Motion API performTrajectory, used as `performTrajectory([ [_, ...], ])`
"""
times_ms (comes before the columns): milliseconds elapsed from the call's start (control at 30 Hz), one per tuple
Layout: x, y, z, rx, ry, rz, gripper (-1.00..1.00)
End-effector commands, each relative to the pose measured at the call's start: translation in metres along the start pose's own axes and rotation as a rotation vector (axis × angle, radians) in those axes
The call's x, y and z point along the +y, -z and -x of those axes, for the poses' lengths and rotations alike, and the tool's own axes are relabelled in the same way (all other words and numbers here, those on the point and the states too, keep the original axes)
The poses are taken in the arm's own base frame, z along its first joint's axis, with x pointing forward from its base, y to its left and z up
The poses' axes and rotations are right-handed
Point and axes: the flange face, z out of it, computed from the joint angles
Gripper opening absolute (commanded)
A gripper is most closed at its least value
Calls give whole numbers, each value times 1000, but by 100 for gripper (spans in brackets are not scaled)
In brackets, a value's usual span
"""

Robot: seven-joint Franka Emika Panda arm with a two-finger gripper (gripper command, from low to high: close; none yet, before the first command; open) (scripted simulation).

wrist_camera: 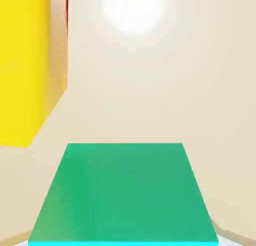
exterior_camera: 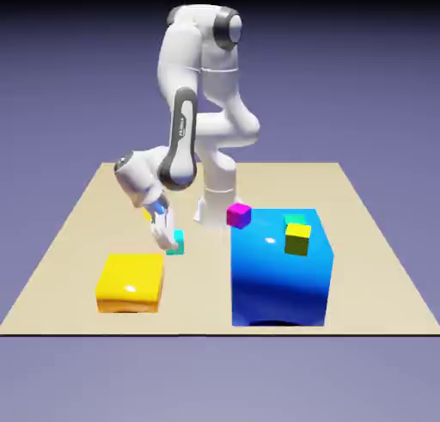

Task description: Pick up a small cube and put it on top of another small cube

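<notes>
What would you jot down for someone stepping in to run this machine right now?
End effector: shut on the small cyan cube, low over the table behind the big yellow block.
Other small cubes: magenta on top of the big blue block; a teal one and a yellow one on top of the blue block.
Done: grasp.
Left: lift, carry, set it on another small cube, release.
</notes>
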Motion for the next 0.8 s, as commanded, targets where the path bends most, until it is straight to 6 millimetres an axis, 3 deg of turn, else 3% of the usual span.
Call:
performTrajectory([
  [0, -5, 9, -21, -29, -53, -34, -100],
  [100, -33, 52, -71, -112, -210, -168, -100],
  [133, -42, 65, -77, -130, -241, -196, -100],
  [300, -77, 81, 24, -124, -154, -128, -100],
  [467, -84, 93, 136, -93, -72, -61, -100],
  [600, -65, 96, 228, -44, 0, -10, -100],
  [767, -14, 96, 338, 36, 87, 35, -100],
])
